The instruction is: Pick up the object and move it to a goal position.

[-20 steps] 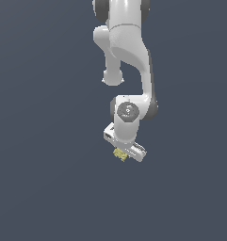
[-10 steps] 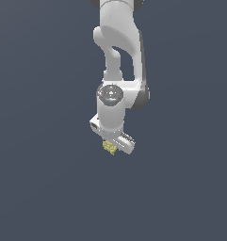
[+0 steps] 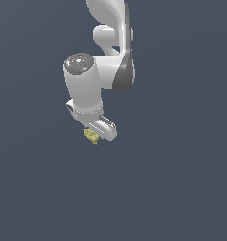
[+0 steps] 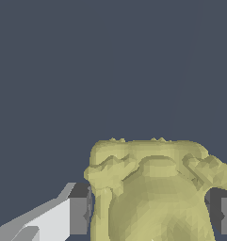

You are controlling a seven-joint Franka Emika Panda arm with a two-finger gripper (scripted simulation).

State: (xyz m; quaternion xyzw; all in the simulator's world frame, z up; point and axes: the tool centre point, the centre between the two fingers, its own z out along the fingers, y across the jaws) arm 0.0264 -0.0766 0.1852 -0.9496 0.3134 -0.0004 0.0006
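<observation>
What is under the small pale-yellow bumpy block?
Below the small pale-yellow bumpy block only plain dark grey background shows. The white claw clamps it from above, covering its upper part.

I see the white Panda arm (image 3: 98,70) reaching down, its gripper (image 3: 95,132) closed on the pale-yellow bumpy object (image 3: 91,136) poking out below.

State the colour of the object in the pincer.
Pale yellow object; the wrist view shows it best.
</observation>
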